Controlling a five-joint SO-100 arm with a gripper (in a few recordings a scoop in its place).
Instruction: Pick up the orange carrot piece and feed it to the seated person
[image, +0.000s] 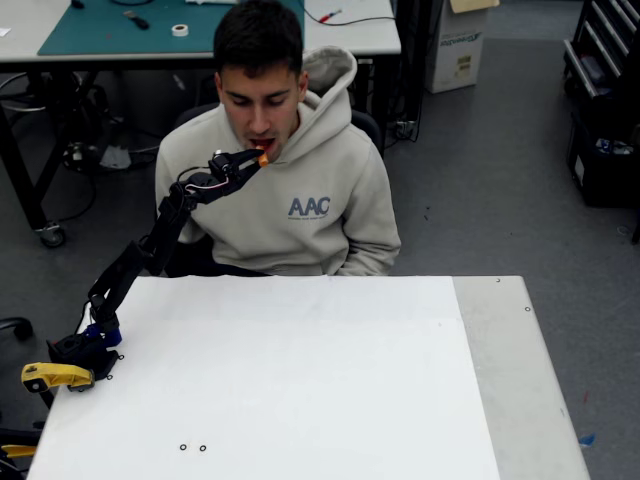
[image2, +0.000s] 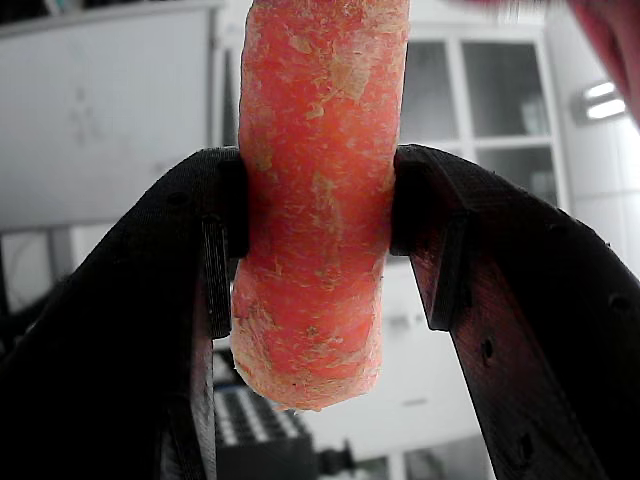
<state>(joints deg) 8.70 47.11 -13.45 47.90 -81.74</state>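
The seated person (image: 300, 200) in a beige hooded sweatshirt sits behind the white table, mouth open. My black gripper (image: 255, 158) is raised to that mouth, shut on the orange carrot piece (image: 263, 158), whose tip sits at the lips. In the wrist view the carrot piece (image2: 315, 200) stands upright, pinched at its middle between the two black fingers (image2: 200, 260), and my gripper (image2: 315, 225) holds it tight. A pink blur at the wrist view's top right is part of the person's face.
The white table top (image: 280, 380) has a grey strip (image: 510, 370) along its right side. The arm's base with a yellow part (image: 55, 376) sits at the table's left edge. A workbench (image: 120, 30) stands behind the person.
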